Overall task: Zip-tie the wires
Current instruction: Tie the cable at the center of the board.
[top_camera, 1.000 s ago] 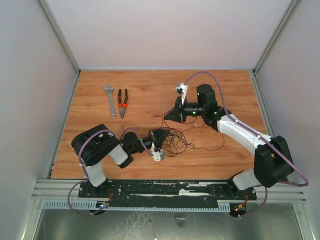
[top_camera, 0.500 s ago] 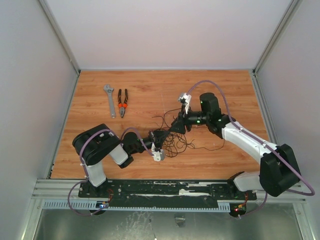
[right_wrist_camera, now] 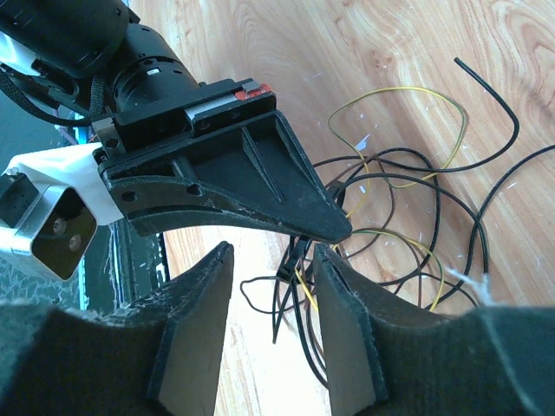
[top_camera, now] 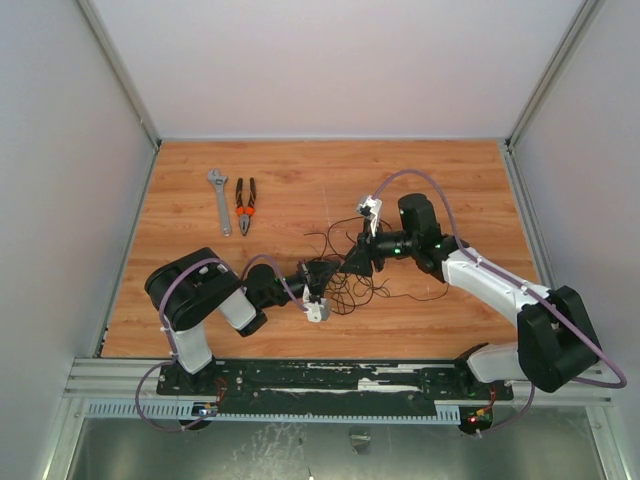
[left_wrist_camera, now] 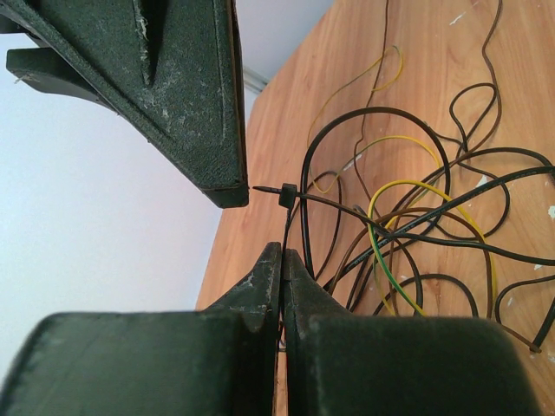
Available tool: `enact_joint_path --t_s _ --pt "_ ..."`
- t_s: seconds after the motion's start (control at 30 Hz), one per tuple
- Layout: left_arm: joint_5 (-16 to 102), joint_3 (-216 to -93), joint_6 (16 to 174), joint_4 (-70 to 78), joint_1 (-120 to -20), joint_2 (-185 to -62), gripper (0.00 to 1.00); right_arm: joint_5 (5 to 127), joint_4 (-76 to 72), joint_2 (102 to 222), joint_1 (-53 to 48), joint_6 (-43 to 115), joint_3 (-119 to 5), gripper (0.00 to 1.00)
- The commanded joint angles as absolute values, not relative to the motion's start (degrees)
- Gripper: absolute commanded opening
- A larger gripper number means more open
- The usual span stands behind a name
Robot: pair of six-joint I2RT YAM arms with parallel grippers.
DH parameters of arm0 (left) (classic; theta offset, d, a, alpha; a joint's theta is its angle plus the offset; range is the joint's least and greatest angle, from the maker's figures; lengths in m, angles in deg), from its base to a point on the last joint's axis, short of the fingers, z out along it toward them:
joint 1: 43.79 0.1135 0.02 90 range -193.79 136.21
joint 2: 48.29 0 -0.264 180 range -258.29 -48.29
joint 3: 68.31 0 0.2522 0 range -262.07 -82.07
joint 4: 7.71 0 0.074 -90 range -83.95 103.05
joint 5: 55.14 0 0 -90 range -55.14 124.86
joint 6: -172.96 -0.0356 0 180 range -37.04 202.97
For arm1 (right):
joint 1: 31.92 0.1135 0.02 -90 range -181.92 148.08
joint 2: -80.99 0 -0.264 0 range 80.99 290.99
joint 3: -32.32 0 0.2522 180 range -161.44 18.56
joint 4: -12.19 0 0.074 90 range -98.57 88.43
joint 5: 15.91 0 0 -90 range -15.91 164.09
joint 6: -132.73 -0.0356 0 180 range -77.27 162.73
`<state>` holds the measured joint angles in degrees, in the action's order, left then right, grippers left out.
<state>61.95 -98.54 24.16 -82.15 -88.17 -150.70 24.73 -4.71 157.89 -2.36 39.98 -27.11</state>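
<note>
The left hand [left_wrist_camera: 283, 260] is seen clamped tight on the zip tie [left_wrist_camera: 287, 193], whose thin black strip is pinched between the closed fingers. Just beyond the fingertips the strip's small square head is held upright, with a short pointed end sticking out sideways. That end is met almost at touching distance by the tip of one finger of the right hand [right_wrist_camera: 273, 251], which is held open, its two fingers spread on either side of the left hand's narrow tip. No object is gripped by the right hand.

Directly beneath and just past both hands the wires [left_wrist_camera: 408, 225] are spread on the wooden desk [top_camera: 300, 180] in loose loops of black, brown and yellow. Several strands are crossed right beside the zip tie's head; whether they are enclosed by the strip cannot be told.

From above, the two hands are shown tip to tip over the tangle. Farther out, well away from the left hand on the side turned from the right hand, pliers [top_camera: 245, 205] and a wrench [top_camera: 219, 200] are laid side by side.
</note>
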Motion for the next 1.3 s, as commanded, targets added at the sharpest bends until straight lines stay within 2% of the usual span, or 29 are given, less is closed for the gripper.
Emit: enact_joint_path --t_s 0.0,0.33,1.27 --pt "62.0 -98.3 24.7 -99.5 -88.3 -150.9 0.00 23.8 -3.1 158.5 -2.3 40.7 -26.9 0.43" --pt "61.9 -98.5 24.7 -99.5 -88.3 -151.0 0.00 23.5 -3.0 159.0 -2.3 40.6 -26.4 0.36" --pt "61.7 -98.8 24.7 -99.5 -88.3 -150.9 0.00 23.5 -3.0 160.2 -2.2 40.5 -26.2 0.28"
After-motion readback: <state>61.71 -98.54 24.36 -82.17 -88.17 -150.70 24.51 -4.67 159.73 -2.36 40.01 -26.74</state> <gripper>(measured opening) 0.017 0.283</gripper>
